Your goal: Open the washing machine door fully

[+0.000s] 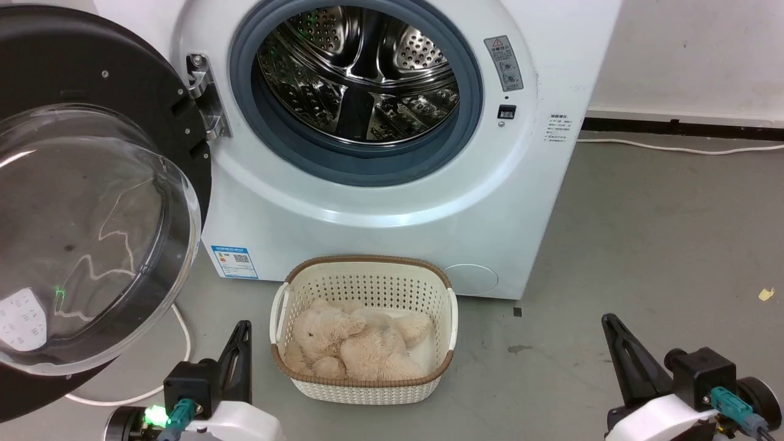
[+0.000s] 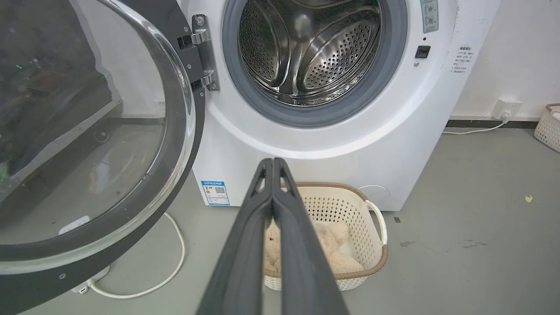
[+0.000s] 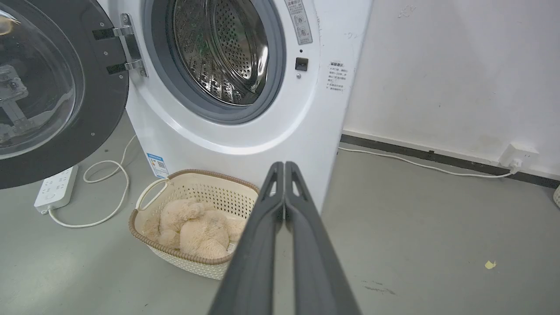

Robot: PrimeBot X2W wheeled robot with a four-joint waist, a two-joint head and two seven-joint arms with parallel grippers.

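Observation:
The white washing machine point(image 1: 380, 214) fills the upper middle of the head view, its steel drum point(image 1: 358, 73) exposed. The washing machine door point(image 1: 79, 202), a black disc with a clear glass bowl, is swung out to the left on its hinge point(image 1: 205, 98); it also appears as the door point(image 2: 87, 131) and the door point(image 3: 52, 87) in the wrist views. My left gripper point(image 1: 244, 327) sits low at the lower left, shut and empty, well below the door's rim. My right gripper point(image 1: 607, 321) is at the lower right, shut and empty. Both are apart from the machine: left gripper point(image 2: 272, 161), right gripper point(image 3: 284, 164).
A cream perforated basket point(image 1: 366, 380) holding a beige plush toy point(image 1: 355, 343) stands on the grey floor in front of the machine. A white power strip point(image 3: 56, 187) and cable point(image 3: 107, 192) lie under the door. A wall socket point(image 3: 518, 155) is to the right.

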